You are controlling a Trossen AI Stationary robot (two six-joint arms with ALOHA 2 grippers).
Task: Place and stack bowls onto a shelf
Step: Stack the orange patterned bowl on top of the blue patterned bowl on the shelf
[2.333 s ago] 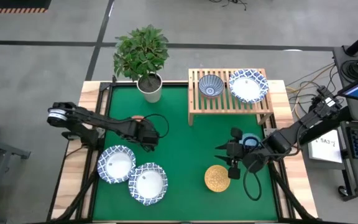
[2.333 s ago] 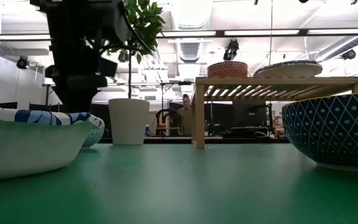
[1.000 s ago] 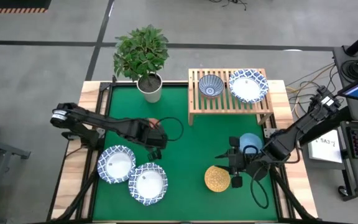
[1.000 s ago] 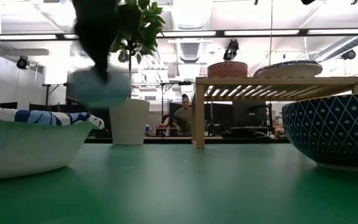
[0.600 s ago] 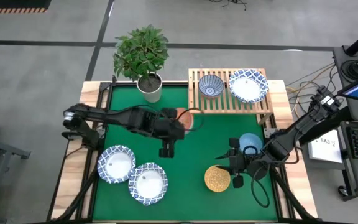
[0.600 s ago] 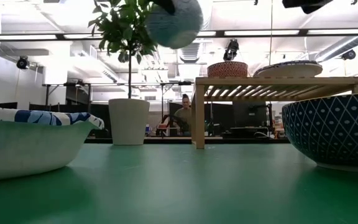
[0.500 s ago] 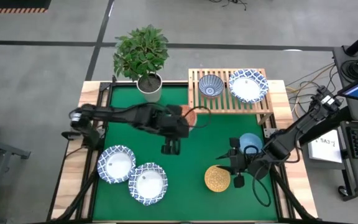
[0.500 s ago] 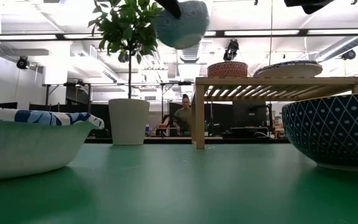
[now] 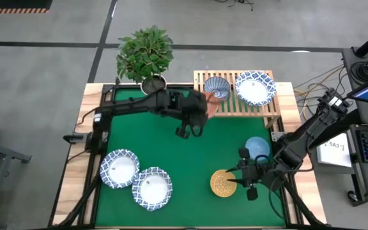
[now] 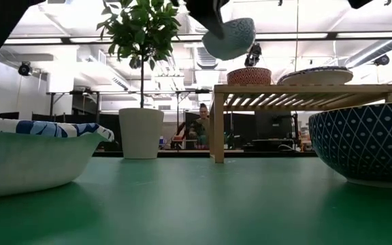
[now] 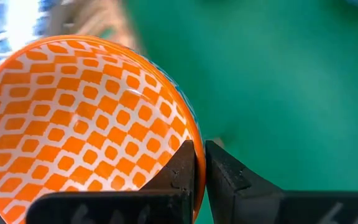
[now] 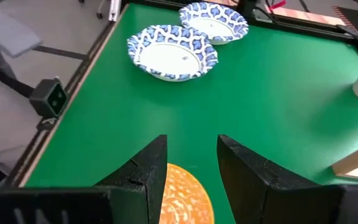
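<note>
My left gripper pinches the rim of the orange bowl, held in the air at the shelf's left end, upper middle of the high view. The thin rim grip could slip, or the bowl could clip the blue bowl. My right gripper hangs open over the yellow bowl.

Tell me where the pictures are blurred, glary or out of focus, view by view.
Left wrist view: the background behind the orange bowl is smeared by motion, with glare on its glaze. Low view: the near white bowl and blue-patterned bowl loom soft and oversized; ceiling lights blow out. High view: evenly lit, sharp except for the moving left gripper and orange bowl, which are blurred.
</note>
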